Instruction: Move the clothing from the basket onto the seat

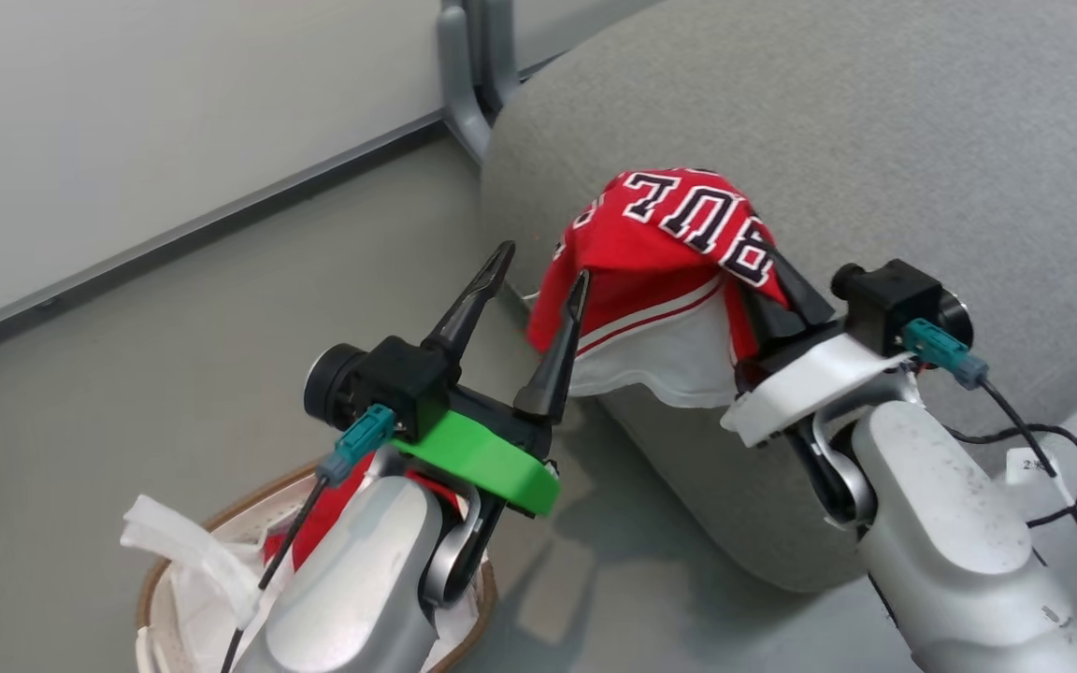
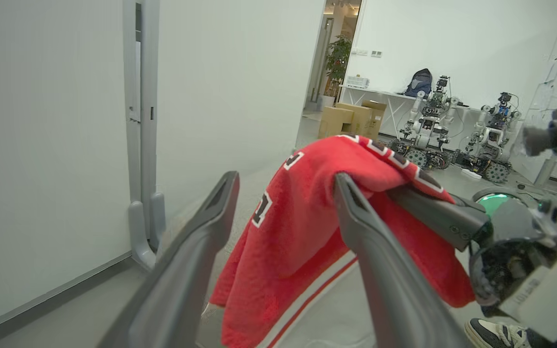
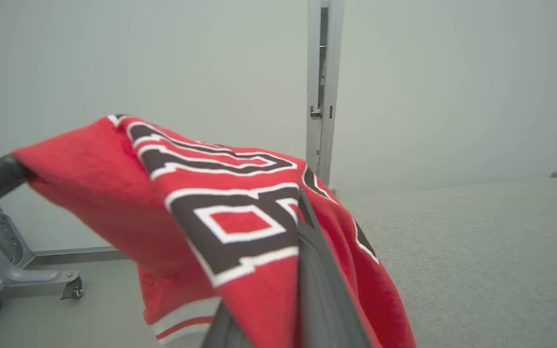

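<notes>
My right gripper (image 1: 777, 285) is clenched on the jersey (image 1: 679, 252), which drapes over my fingers above the seat's (image 1: 875, 140) front left corner, its hem hanging past that edge. The open cushion lies ahead and to my right, so I judge the cloth should travel further in before I let go. My left gripper (image 1: 543, 262) is spread and empty just left of the jersey; I cannot tell whether it touches. More red clothing (image 1: 314, 533) sits in the basket (image 1: 221, 514), beneath my left arm, the nearer one.
</notes>
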